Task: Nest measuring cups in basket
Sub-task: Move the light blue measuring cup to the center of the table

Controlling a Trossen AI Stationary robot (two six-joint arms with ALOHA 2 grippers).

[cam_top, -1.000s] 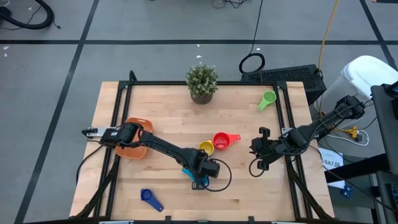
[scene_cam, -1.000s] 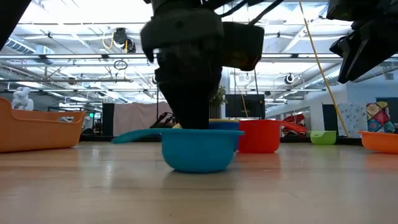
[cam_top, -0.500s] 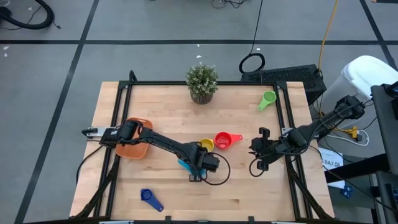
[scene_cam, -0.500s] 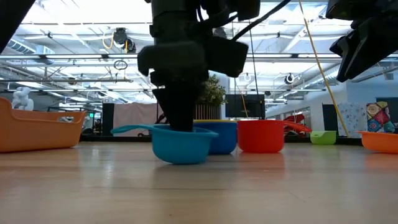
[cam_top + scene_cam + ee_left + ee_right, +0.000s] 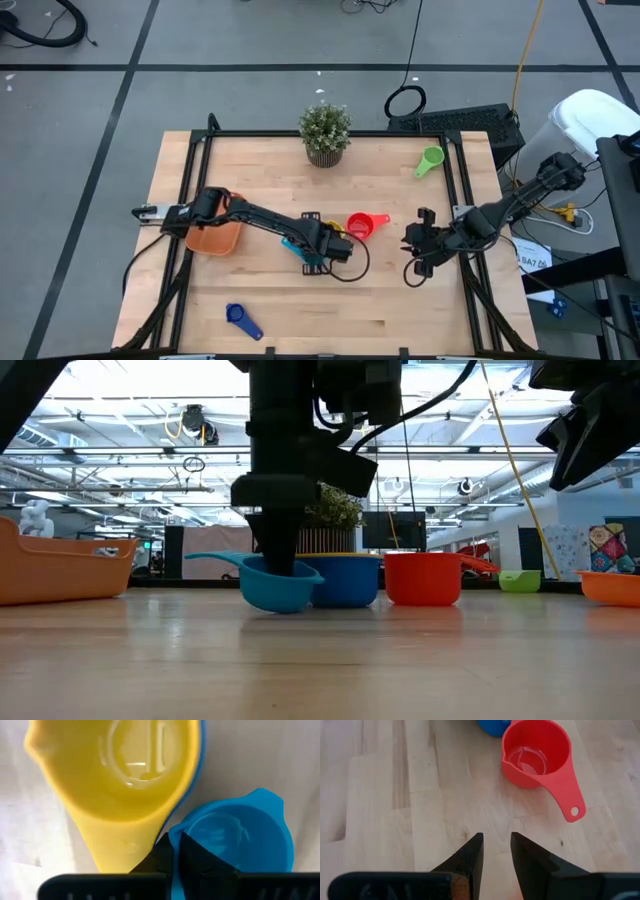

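My left gripper [image 5: 318,250] is shut on the light blue measuring cup [image 5: 240,840], right next to the yellow cup [image 5: 125,775]. The yellow cup sits nested inside a blue cup, of which only an edge [image 5: 200,755] shows. In the low view the light blue cup [image 5: 275,585] stands in front of that blue cup [image 5: 350,580]. The red cup [image 5: 362,224] rests upright on the table to their right. My right gripper [image 5: 496,847] is open and waits above the wood near the red cup [image 5: 535,755]. The orange basket [image 5: 213,238] lies by the left arm's base. My left gripper pinches the light blue cup's rim [image 5: 186,822], on the side facing the yellow cup, with one finger [image 5: 200,857] inside the bowl and one [image 5: 161,855] outside. The fingers come from above, pointing down. The cup is upright with its handle [image 5: 212,562] level; whether its base touches the table, I cannot tell.
A green cup [image 5: 430,160] lies near the table's far right corner and a dark blue cup [image 5: 243,320] near the near edge. A potted plant [image 5: 325,132] stands at the far edge. An orange thing [image 5: 610,588] shows at the low view's right edge.
My left gripper has carried the light blue cup, upright, from the near middle of the table toward the far edge and slightly left. The cup now stands right beside the yellow cup. The right arm has kept still.
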